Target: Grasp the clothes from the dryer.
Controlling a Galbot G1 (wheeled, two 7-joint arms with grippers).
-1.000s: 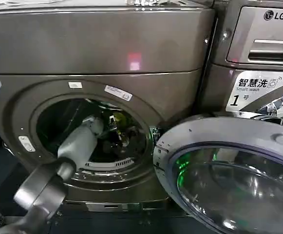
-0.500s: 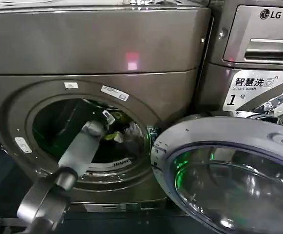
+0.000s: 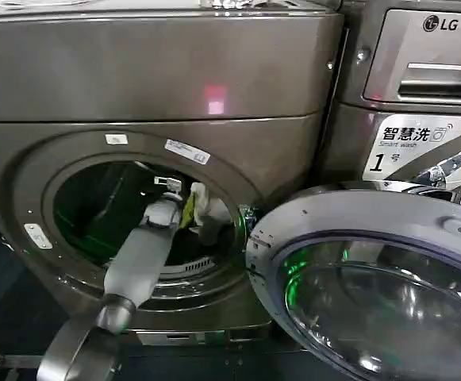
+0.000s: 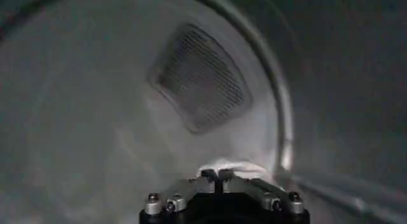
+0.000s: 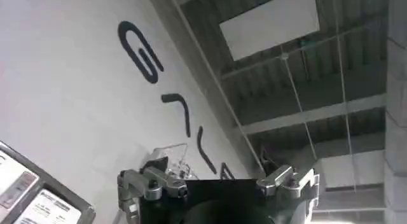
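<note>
The dryer (image 3: 159, 71) is the big grey-bronze machine with its round porthole open and a pink light on its front. My left arm reaches into the porthole. The left gripper (image 3: 176, 200) is shut on the clothes (image 3: 202, 208), a yellow-green piece and a white piece that hang from it at the right side of the opening. In the left wrist view the jaws of the left gripper (image 4: 217, 174) meet on a fold of white fabric (image 4: 238, 166), with the bare drum wall behind. My right gripper (image 5: 216, 171) is open and away from the dryer, pointing at a lettered wall and ceiling.
The dryer's door (image 3: 373, 278) stands swung open at the lower right, close to the porthole. An LG-marked machine (image 3: 420, 55) with a drawer panel stands to the right. A mesh vent (image 4: 200, 76) sits in the drum's back wall.
My left gripper has drawn back and up from deep in the drum toward the opening. The yellow-green and white pieces came with it and now hang in plain sight.
</note>
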